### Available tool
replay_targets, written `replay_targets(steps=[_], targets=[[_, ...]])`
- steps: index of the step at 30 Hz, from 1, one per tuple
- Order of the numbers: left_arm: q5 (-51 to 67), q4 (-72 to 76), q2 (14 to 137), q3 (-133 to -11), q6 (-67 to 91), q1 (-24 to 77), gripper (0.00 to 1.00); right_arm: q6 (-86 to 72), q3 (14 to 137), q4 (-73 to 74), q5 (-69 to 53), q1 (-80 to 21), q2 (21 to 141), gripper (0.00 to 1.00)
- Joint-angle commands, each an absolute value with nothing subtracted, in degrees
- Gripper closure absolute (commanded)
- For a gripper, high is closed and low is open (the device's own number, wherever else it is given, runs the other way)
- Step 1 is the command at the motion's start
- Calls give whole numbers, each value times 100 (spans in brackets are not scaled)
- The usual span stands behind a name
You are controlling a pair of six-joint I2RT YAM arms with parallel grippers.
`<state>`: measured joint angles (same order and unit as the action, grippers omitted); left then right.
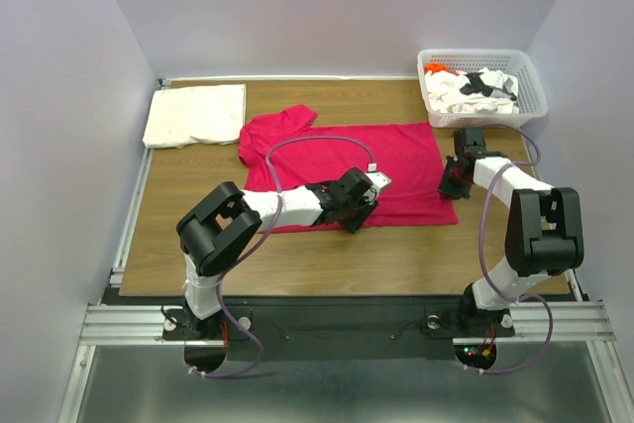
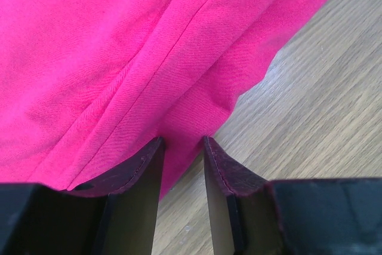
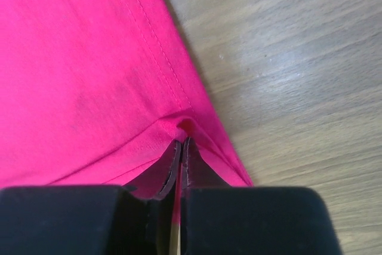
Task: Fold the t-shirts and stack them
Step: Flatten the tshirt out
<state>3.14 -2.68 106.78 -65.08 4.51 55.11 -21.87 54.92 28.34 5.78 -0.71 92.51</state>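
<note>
Right wrist, right end effector [image 3: 181, 147] pinching magenta t-shirt [image 3: 77, 76] corner (fabric puckered)

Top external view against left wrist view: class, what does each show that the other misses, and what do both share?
Only the top external shows the folded cream shirt, the basket holding crumpled shirts, and the right arm. Only the left wrist shows the left fingers close up, apart, straddling a hem. Both show the magenta shirt and the wooden table.
</note>
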Motion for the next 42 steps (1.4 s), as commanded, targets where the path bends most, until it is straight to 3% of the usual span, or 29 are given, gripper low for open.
replay_targets(steps=[1, 12, 18, 20, 24, 27, 35, 42], targets=[[553, -500, 10732, -6539, 317, 5555, 57, -2197, 5827, 2672, 729, 114, 9185, 99], [466, -826, 10679, -6284, 202, 5555, 57, -2206, 5959, 2900, 958, 439, 9228, 99], [510, -826, 10661, -6346, 202, 5555, 56, -2241, 6108, 2927, 765, 439, 9404, 80], [518, -844, 10591, -6398, 220, 5555, 49, -2171, 6205, 2970, 642, 439, 9308, 73], [422, -993, 10249, -6574, 334, 5546, 25, -2214, 6197, 3041, 405, 439, 8895, 64], [71, -1151, 9898, -6758, 641, 5502, 19, -2355, 5951, 3076, 124, 439, 8517, 60], [-1027, -1529, 8747, -6242, 1862, 4827, 19, -2715, 5116, 3111, -747, 439, 7945, 60], [-1283, -2039, 7499, -5116, 2742, 3431, 39, -2821, 4799, 3085, -624, 439, 8042, 64]])
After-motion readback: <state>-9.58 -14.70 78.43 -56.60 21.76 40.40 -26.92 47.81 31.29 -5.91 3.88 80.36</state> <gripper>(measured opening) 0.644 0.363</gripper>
